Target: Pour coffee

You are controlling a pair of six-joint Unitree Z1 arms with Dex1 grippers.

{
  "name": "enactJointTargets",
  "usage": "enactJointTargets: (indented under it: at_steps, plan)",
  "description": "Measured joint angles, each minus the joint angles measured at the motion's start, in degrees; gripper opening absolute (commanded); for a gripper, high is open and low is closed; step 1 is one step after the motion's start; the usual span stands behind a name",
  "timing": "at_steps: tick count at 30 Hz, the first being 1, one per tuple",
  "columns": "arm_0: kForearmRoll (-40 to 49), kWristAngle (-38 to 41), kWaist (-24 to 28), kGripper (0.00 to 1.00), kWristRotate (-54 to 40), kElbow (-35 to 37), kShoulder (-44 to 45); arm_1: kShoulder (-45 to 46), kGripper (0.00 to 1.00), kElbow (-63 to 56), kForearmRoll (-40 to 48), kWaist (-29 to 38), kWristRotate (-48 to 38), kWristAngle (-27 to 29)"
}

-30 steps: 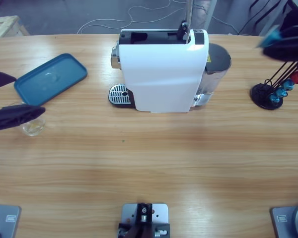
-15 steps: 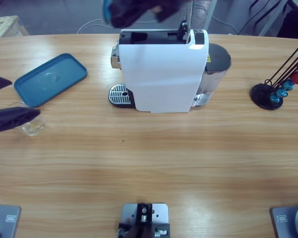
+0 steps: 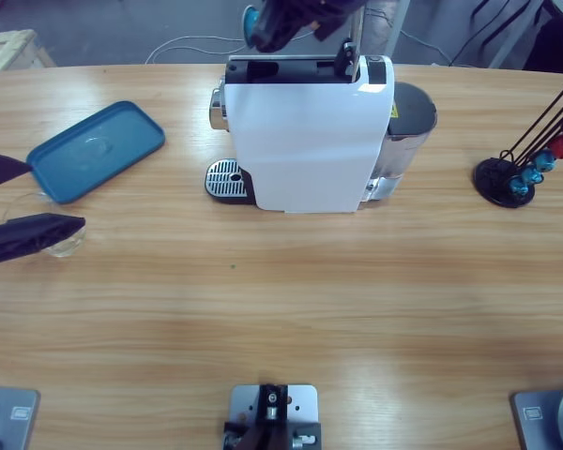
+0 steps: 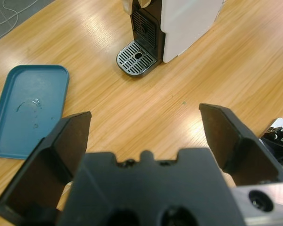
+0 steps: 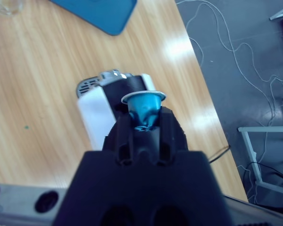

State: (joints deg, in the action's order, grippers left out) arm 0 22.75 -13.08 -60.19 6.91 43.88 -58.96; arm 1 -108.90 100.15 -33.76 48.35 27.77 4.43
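No brand or readable writing shows on the white coffee machine [image 3: 305,136]; only a small yellow patch on its side near the grey water tank [image 3: 413,117], too small to read. No dark coffee is visible anywhere — the glass cup [image 3: 58,242] at the table's left edge looks clear and seems empty.

The right gripper [image 5: 145,123] hangs above the machine's top, its jaws closed narrowly on a shiny blue capsule [image 5: 143,106] with a silver rim, wide end up. The left gripper [image 3: 23,199] sits at the table's left edge with its jaws spread wide on either side of the glass cup, not clamped. A blue tray [image 3: 94,150] lies just beyond it. A black capsule rack [image 3: 516,169] with blue and red capsules stands at the right.
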Motion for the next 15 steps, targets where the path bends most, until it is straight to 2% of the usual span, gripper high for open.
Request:
enactJointTargets:
  at_steps: [15]
  plan:
    - [-0.1, 0.0, 0.0, 0.996, 0.0, -0.2, 0.0, -2.7, 0.000, -0.1, 0.0, -0.1, 0.7, -1.5]
